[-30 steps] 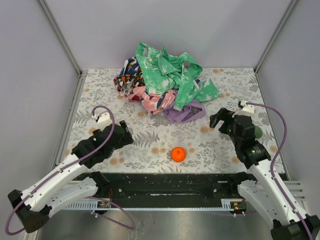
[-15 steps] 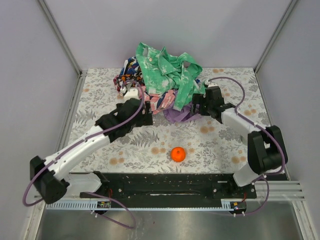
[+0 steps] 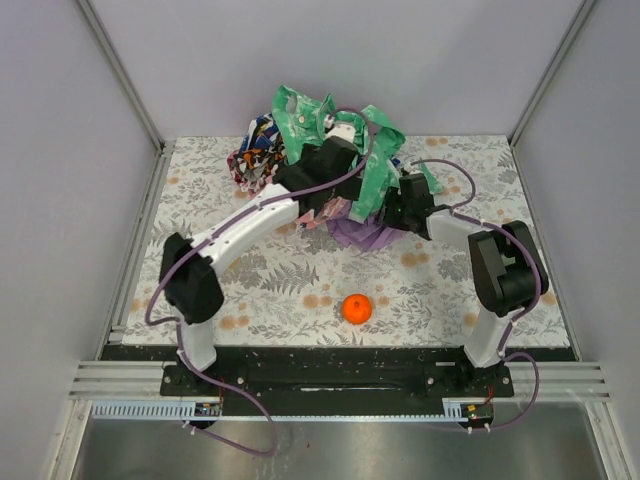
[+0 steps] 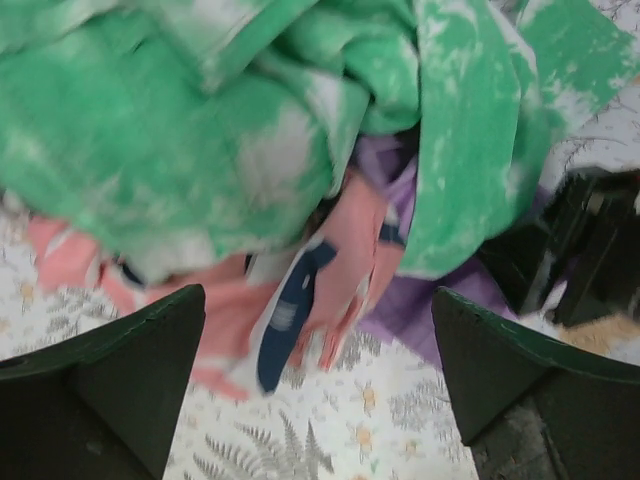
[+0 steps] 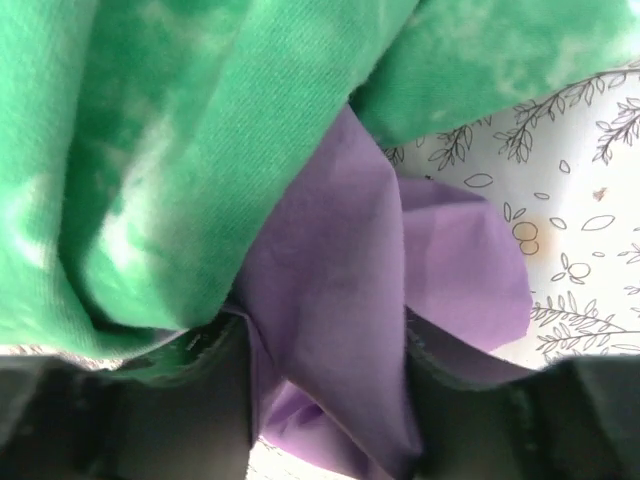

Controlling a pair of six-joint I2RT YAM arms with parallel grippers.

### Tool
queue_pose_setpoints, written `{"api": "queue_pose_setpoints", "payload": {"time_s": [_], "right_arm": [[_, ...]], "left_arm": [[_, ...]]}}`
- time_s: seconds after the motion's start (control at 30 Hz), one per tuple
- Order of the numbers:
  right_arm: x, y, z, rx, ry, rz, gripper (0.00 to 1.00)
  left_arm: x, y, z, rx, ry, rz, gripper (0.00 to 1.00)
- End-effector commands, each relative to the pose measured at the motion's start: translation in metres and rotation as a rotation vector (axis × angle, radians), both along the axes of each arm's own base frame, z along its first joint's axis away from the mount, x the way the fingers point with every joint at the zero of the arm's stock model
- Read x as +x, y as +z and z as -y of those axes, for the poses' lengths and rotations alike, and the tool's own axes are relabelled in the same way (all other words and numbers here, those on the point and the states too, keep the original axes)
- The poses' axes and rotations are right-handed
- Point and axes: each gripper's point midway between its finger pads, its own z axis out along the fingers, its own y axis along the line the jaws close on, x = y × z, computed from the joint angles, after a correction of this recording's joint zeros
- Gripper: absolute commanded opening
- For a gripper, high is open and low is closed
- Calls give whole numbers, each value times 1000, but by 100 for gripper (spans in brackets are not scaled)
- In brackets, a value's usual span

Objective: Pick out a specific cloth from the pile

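Spotting the cloth (image 3: 362,236) at the near right foot of the pile (image 3: 262,152), resting on the desk (image 3: 180,190), half tucked beneath the green cloth (image 3: 378,180) and running roughly left to right along the pile's near edge. Working it from the right side with the right gripper (image 3: 400,212), clearly the nearer one: fingers (image 5: 470,420) straddling a purple fold, fabric filling the gap between them, though not allowing any telling whether clamping it or merely flanking it. Hanging the left gripper (image 3: 325,165) above the pink patterned cloth (image 4: 345,260), fingers (image 4: 120,380) spread wide, grasping nothing. Seeing no container anywhere. Judging the coming pull as heading rightward and nearward, probably dragging green fabric along.
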Motion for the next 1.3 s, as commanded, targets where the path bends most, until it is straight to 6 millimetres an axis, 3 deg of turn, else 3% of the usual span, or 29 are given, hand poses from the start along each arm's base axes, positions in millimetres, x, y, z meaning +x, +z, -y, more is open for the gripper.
{"api": "queue_pose_setpoints", "payload": {"time_s": [0.0, 0.13, 0.27, 0.47, 0.73, 0.9, 0.97, 1.03, 1.07, 1.27], "right_arm": [[12, 17, -2, 69, -78, 104, 38], [1, 29, -11, 133, -13, 165, 19], [-5, 31, -18, 153, 30, 157, 16], [-15, 41, -22, 184, 68, 172, 12], [-49, 49, -32, 257, 157, 156, 4], [-77, 66, -9, 203, 110, 177, 0], [-84, 84, 6, 156, 72, 208, 0], [-86, 125, 24, 121, 6, 317, 0], [-90, 135, 39, 73, -47, 326, 0], [-99, 261, 119, -147, -342, 578, 0]], "left_arm": [[39, -1, 26, 115, -77, 45, 99], [56, -17, 59, 104, -158, 20, 99], [61, -39, 81, 71, -226, 2, 99], [89, -69, 93, 98, -172, 33, 99], [147, -98, 64, 246, 115, 155, 99], [167, -103, 17, 119, 275, 99, 99], [176, -103, -7, 73, 333, 78, 99], [186, -103, -32, 51, 393, 60, 99], [189, -105, -43, 44, 414, 46, 99], [195, -115, -90, 57, 490, -13, 99]]}}
